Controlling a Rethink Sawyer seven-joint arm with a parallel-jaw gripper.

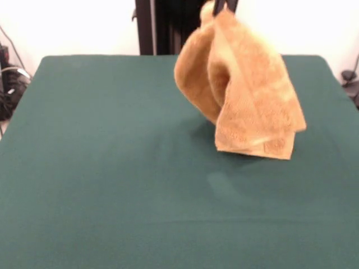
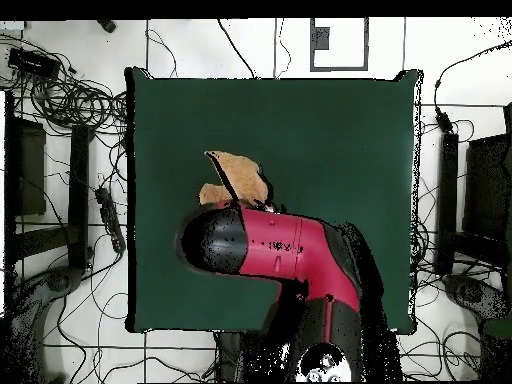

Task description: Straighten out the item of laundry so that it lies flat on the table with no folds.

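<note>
Hanging bunched from hand (image 1: 225,7): towel (image 1: 247,95), above table (image 1: 112,168).

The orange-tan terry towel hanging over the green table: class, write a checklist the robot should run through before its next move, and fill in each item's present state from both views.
1. Orange-tan terry hand towel lifted off the dark green cloth-covered table: mostly; whether the lowest hem touches cannot be told.
2. Towel free of folds: not ok, it hangs doubled and bunched.
3. Grip secure at the top: ok, the jaws pinch the towel at the front view's upper edge, though they are hidden under the red and black arm overhead.
4. Bare cloth around the towel for spreading it: ok.
5. Towel inside the table's edges: ok in the overhead view.
</note>
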